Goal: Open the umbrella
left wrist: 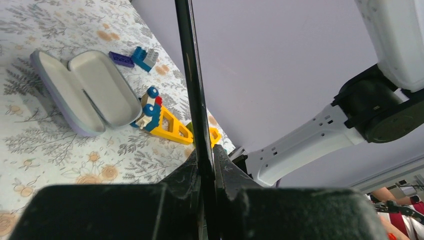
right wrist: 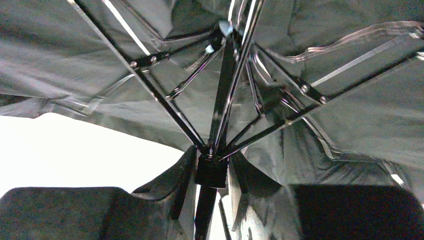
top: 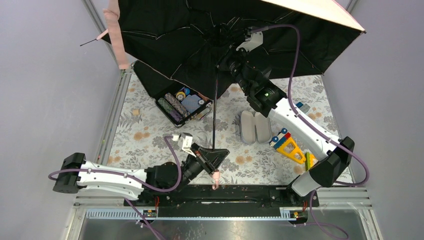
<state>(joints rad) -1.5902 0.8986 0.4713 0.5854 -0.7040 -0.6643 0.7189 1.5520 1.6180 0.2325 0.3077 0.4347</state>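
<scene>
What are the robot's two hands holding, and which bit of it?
Both hold the pale pink fabric folding umbrella. The left gripper pinches its thin black shaft low down; the right gripper grips the black runner under the canopy.

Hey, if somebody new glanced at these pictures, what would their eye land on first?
The umbrella, its canopy spread wide and black inner side showing, fills the far end of the table. The left end effector pinches its thin shaft at the near edge, while the right end effector grips it just under the ribs.
</scene>
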